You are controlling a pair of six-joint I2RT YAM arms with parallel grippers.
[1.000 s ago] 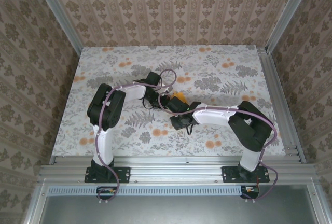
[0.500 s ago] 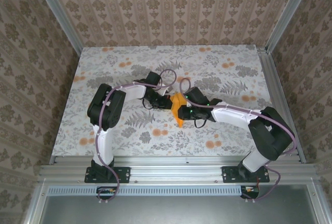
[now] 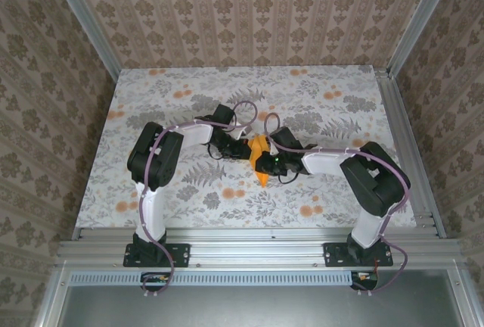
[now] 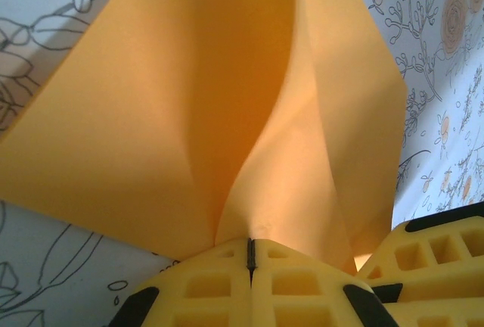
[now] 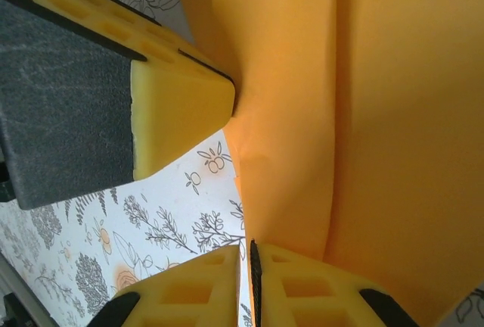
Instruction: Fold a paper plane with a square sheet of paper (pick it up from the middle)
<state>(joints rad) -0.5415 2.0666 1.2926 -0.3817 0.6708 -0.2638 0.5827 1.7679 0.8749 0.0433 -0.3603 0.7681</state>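
1 square sheet of paper (image 4: 189, 115), folded, held over the desk (image 3: 318, 107): left gripper (image 4: 250, 255) clamped on its crease, right gripper (image 5: 252, 266) closed on its edge.

Top view: even, diffuse light, mild wide-angle bend at the edges, faint shadows on the table (image 3: 325, 92). Wrist views: bright and close. Paper (image 4: 151, 130) glows warm, with soft shading along its folds. Fingers (image 4: 302, 281) nearest the lens slightly soft.
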